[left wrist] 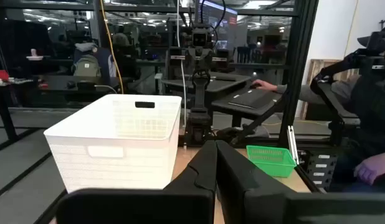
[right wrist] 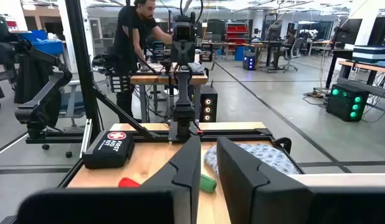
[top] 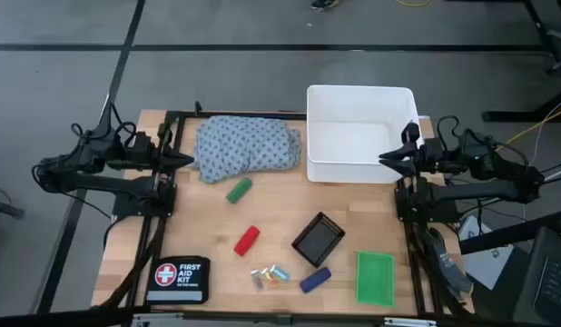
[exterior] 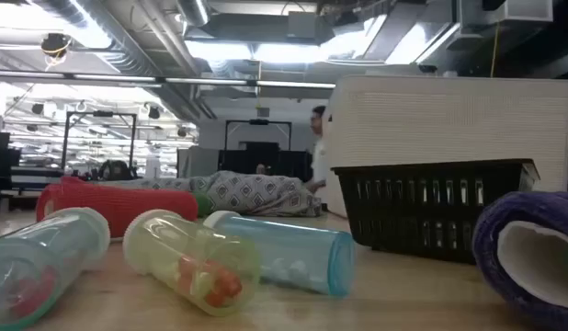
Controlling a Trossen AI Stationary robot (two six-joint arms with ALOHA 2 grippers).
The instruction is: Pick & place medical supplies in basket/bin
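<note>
The blue-grey dotted cloth (top: 247, 147) lies bunched on the far part of the table, left of the white tub (top: 360, 134). A green roll (top: 239, 190), a red roll (top: 247, 240) and a blue roll (top: 315, 279) lie on the wood, with small clear capped vials near the front edge. The black mesh tray (top: 318, 239) and the green tray (top: 374, 276) sit at the near right. My left gripper (top: 185, 159) hovers shut at the table's left edge beside the cloth. My right gripper (top: 388, 156) hovers at the right edge by the tub, its fingers slightly apart.
A black pouch lettered FIRST AID KIT (top: 178, 280) lies at the near left corner. Black frame rails run along both side edges of the table. Bare wood shows between the rolls and the cloth. People stand and sit beyond the table (right wrist: 136, 37), (left wrist: 367, 124).
</note>
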